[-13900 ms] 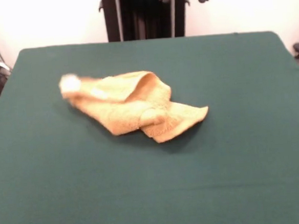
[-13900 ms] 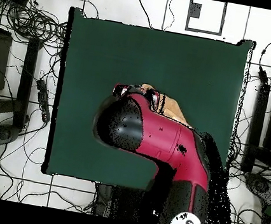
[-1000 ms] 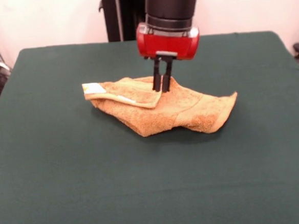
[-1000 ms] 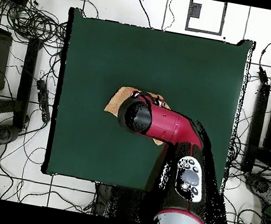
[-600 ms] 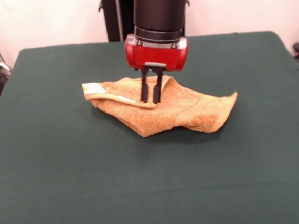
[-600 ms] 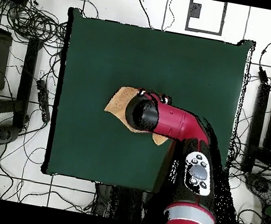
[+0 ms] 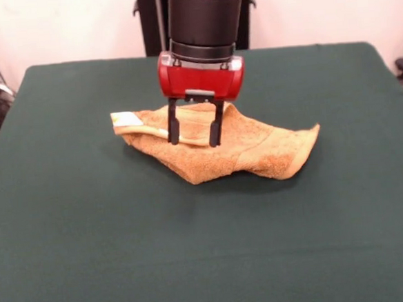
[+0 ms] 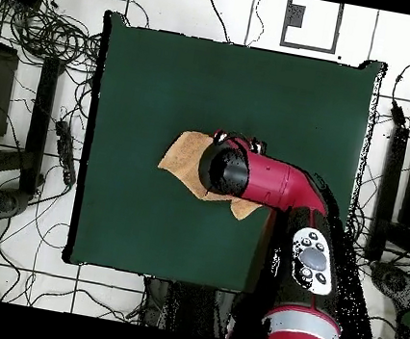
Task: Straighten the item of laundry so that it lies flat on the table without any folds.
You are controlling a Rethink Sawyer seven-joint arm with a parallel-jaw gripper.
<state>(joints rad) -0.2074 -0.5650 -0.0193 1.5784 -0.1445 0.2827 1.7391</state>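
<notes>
One towel [image 7: 219, 150], orange-tan, lies crumpled near the middle of the green surface [image 7: 91, 255] in the front view, a folded flap with a white label [image 7: 124, 118] at its left end. Fingers [image 7: 174, 129] of the gripper [image 7: 194, 134] stand spread apart, tips down on the folded flap. From overhead, the red arm [image 8: 275, 185] covers most of the towel [image 8: 184, 154]; the fingers are hidden there.

tool [image 7: 194, 132] now spread wide, shifted along towel [image 7: 257, 150]
</notes>
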